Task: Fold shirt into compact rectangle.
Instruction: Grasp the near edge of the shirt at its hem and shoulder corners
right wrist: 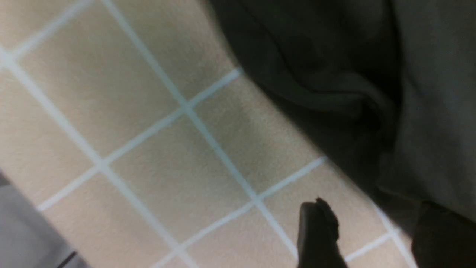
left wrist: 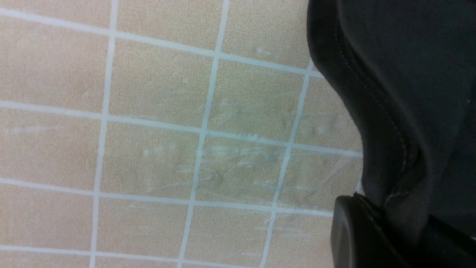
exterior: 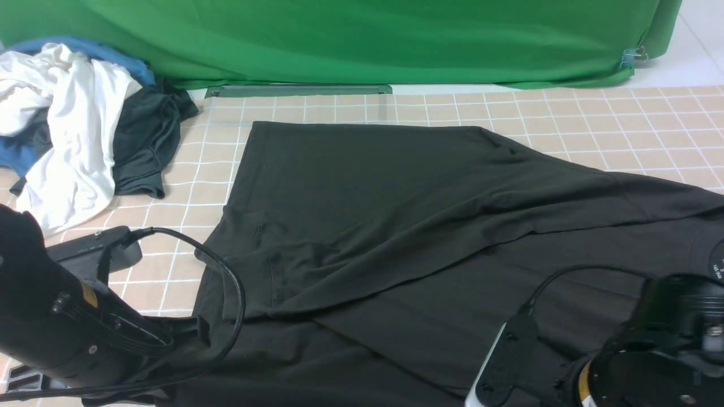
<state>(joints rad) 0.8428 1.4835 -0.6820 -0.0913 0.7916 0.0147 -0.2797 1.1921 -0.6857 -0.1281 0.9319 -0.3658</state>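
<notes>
Far left, back corner of table (exterior: 622, 113): loose pile, white garment (exterior: 73, 130) on top, blue one (exterior: 85, 48) under it, dark grey one (exterior: 147, 141) on its right side, well apart from the work. Green backdrop (exterior: 362, 39) hangs along the far edge. Left arm (exterior: 62, 316) low at the near left corner, cable looping over it. Left gripper (left wrist: 403, 234) pressed together on the shirt's stitched hem; in the wrist view the cloth bunches where it goes in beside the one black finger (left wrist: 353, 230) that shows clearly. Shirt (exterior: 396, 215) lies across the middle and right of the table, from the left gripper to the right edge of the front view. Its far part is doubled over towards the near side, with the folded edge running on a slant from lower left up to the right; broad wrinkles in the middle. Neck label (exterior: 719, 270) just shows at the far right. Right arm (exterior: 667, 350) low at the near right corner, over the shirt. Right gripper (right wrist: 375, 238) has its jaws apart, bare table showing between them; one fingertip (right wrist: 316, 230) is clear of the cloth, the other side is hard to tell from the dark fabric beside it.
</notes>
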